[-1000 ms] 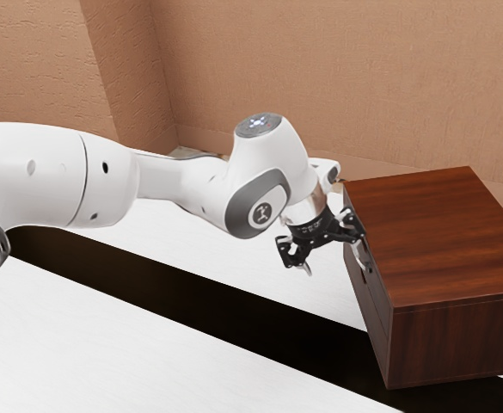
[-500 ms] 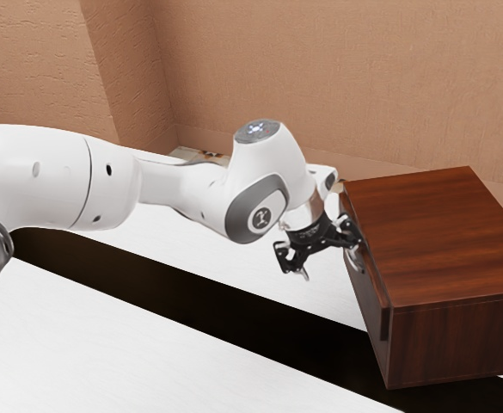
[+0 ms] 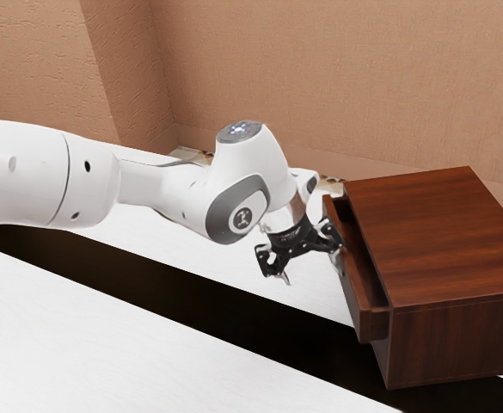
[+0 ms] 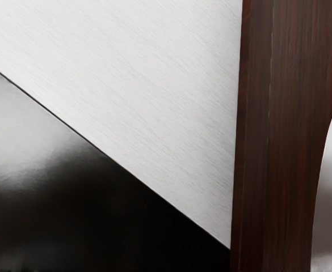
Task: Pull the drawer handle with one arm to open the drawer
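**Ana:** So, which way does the drawer [image 3: 354, 292] lie from the end effector [image 3: 307, 256]?

**Ben:** Just beyond it, on the side away from the arm. Its front stands partly out of the cabinet [image 3: 440, 249], close against the far finger.

**Ana:** Is the handle [image 4: 331, 204] clamped?

**Ben:** No. The fingers [image 3: 277, 265] are spread wide, and the near one hangs free over the worktop [image 3: 105, 344]. The far one probably hooks behind the handle, though the exterior view is too cluttered there to be sure.

**Ana:** And the pull?

**Ben:** By his reckoning, straight back toward the arm along the drawer's slide. A sideways drift could slip the hook.
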{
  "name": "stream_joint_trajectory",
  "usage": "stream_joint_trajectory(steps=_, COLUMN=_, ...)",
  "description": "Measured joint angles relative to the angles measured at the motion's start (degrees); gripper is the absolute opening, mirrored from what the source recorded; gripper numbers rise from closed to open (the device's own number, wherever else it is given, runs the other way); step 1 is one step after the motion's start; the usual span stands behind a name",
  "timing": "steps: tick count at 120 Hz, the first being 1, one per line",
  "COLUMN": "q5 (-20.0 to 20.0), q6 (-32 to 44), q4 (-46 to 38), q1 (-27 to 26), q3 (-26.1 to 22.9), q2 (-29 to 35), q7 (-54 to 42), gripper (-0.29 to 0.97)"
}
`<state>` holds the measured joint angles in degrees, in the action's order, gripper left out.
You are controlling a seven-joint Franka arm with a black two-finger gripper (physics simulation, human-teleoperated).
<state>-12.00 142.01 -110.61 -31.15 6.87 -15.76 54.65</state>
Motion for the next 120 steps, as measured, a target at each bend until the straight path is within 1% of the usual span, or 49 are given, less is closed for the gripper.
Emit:
stream_joint_trajectory(steps=32, q5=0.5, q6=-0.2, q4=-3.3, q1=0.3, q3=0.4, q2=2.8, q7=-0.5, gripper=0.68)
stream_joint_trajectory(steps=50, q5=1.4, q6=-0.7, q4=-5.4, q1=0.0, q3=2.2, q2=4.5, q7=-1.1, gripper=0.68)
stream_joint_trajectory(steps=85, q5=0.4, q6=-1.8, q4=-9.5, q1=0.2, q3=3.6, q2=7.9, q7=-2.8, gripper=0.68)
stream_joint_trajectory(steps=102, q5=0.7, q6=-2.0, q4=-12.0, q1=0.1, q3=4.6, q2=10.1, q7=-3.4, gripper=0.68)
stream_joint_trajectory(steps=120, q5=0.9, q6=-2.1, q4=-14.2, q1=0.5, q3=5.0, q2=14.2, q7=-4.1, gripper=0.68)
